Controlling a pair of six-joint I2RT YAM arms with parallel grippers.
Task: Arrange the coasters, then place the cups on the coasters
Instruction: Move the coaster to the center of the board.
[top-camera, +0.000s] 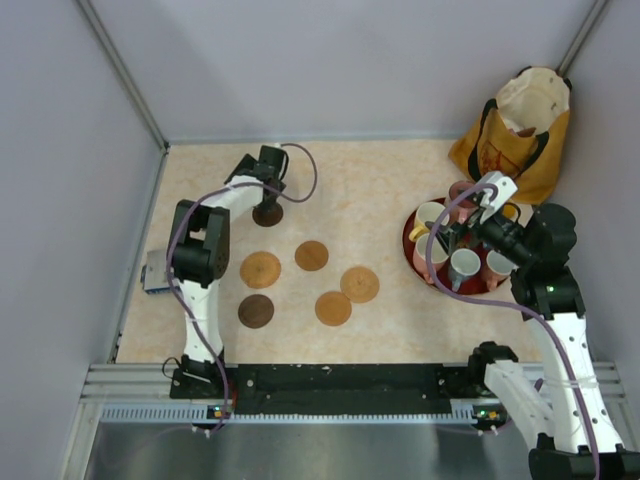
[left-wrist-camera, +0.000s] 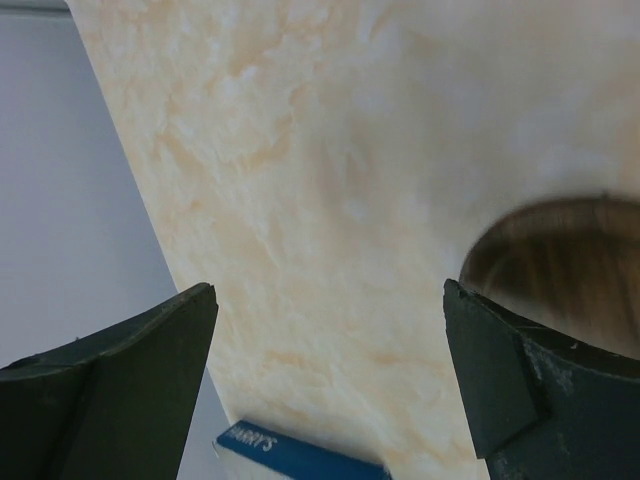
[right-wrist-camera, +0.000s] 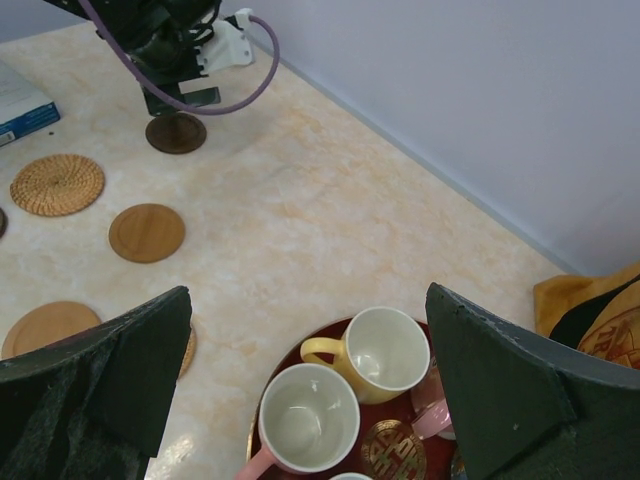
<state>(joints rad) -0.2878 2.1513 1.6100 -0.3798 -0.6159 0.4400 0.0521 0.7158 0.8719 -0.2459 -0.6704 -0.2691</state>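
Six coasters (top-camera: 311, 255) lie on the worktop (top-camera: 370, 190), none yet bearing a cup. Left jaws stand released and empty over bare worktop, with the far dark coaster (left-wrist-camera: 560, 260) just beside one finger (left-wrist-camera: 520, 380) (a thin disc, so little rim to catch). To shift it well, I judge the jaws should centre on its edge, go low and pinch lightly, then set it in line with the other five. The left arm (top-camera: 200, 250) reaches far forward, wrist bent down. Right jaws, also released, hover above the red tray (right-wrist-camera: 392, 412) holding the cups (right-wrist-camera: 375, 350). The right arm (top-camera: 550, 290) leans in beside the yellow-orange bag (top-camera: 515, 135).
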